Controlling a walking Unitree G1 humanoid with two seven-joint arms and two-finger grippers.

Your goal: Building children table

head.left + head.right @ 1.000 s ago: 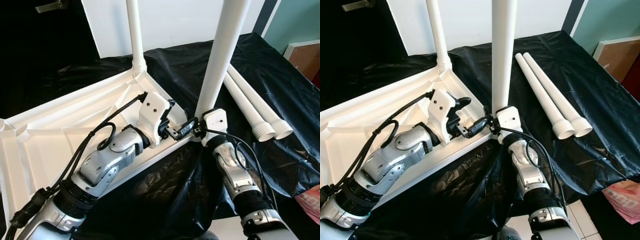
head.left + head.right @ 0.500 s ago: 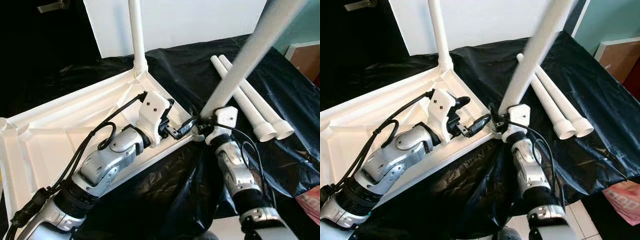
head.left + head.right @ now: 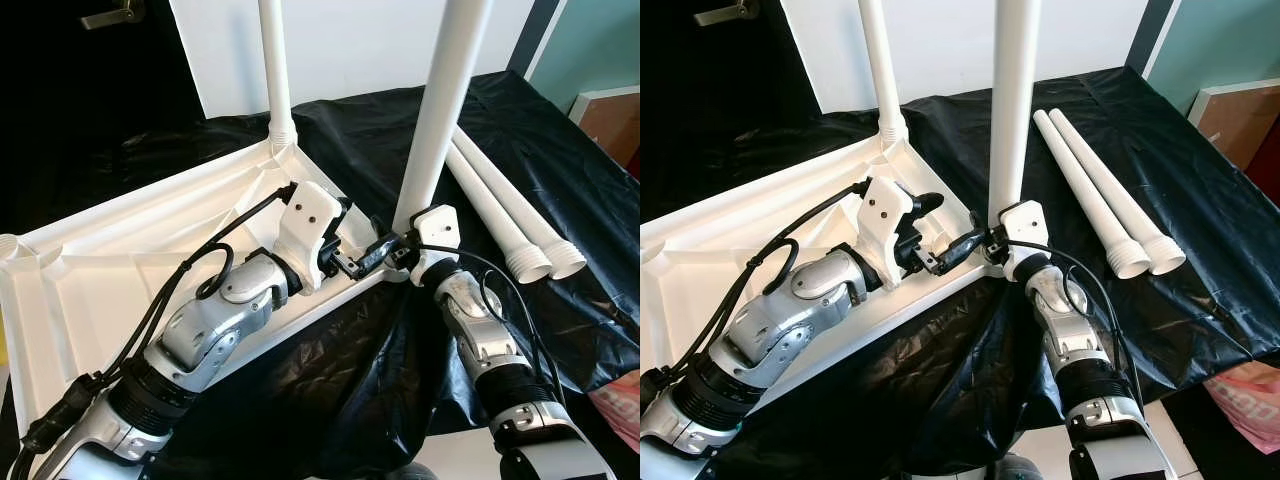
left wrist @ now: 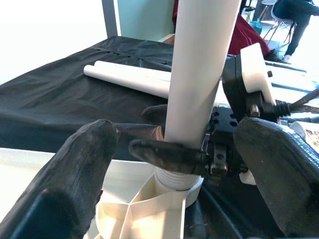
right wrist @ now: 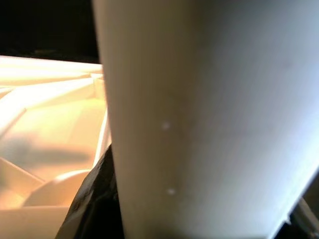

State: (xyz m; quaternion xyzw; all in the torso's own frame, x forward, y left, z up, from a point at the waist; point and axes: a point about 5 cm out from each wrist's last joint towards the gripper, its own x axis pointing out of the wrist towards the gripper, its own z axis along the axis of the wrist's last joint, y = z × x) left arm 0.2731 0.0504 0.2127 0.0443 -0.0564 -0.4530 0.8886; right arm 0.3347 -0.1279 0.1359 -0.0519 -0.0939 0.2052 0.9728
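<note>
The white tabletop point(image 3: 100, 280) lies upside down on black cloth. One white leg point(image 3: 275, 70) stands fixed in its far corner. A second leg point(image 3: 440, 110) stands upright at the near right corner, its ribbed end in the socket point(image 4: 177, 181). My right gripper point(image 3: 405, 250) is shut on this leg just above the socket; the leg point(image 5: 199, 119) is close up in the right wrist view. My left gripper point(image 3: 365, 225) rests over the tabletop beside that corner, open, its fingers point(image 4: 75, 174) spread wide short of the leg without touching it.
Two loose white legs point(image 3: 505, 210) lie side by side on the black cloth point(image 3: 560, 130) to the right. A white wall panel point(image 3: 360, 40) stands behind. A brown box point(image 3: 610, 110) and a pink bag point(image 3: 620, 400) are at the right edge.
Half a second ago the held leg leaned far to the right; it now stands upright again, as it did one second ago. My left arm has stayed in place.
</note>
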